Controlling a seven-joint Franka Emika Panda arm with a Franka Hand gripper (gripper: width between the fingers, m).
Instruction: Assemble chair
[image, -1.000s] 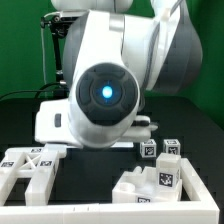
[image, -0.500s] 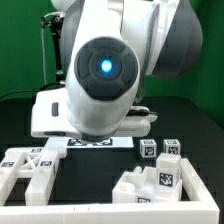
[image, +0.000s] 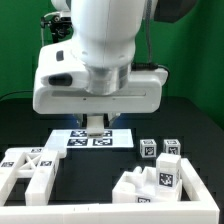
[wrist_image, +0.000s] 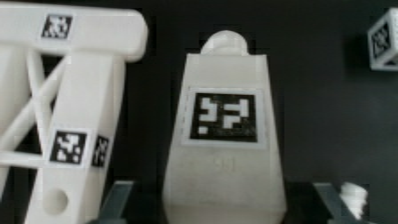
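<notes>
Tool swung down, straddles chair pc.

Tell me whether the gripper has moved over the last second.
Yes. It has risen: the gripper now hangs above the marker board, which the arm hid earlier, while the tagged cubes stayed put.

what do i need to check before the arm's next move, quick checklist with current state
1. Centre piece lined up between the fingertips: ok in the wrist view.
2. Gripper closed on the centre piece: ok, the fingers have stopped on it.
3. Frame piece apart from the centre piece: ok, a dark strip separates them.
4. Tagged cubes out of the gripper's way: ok, off to the exterior view's right.
5. Height above the marker board: cannot tell.
</notes>
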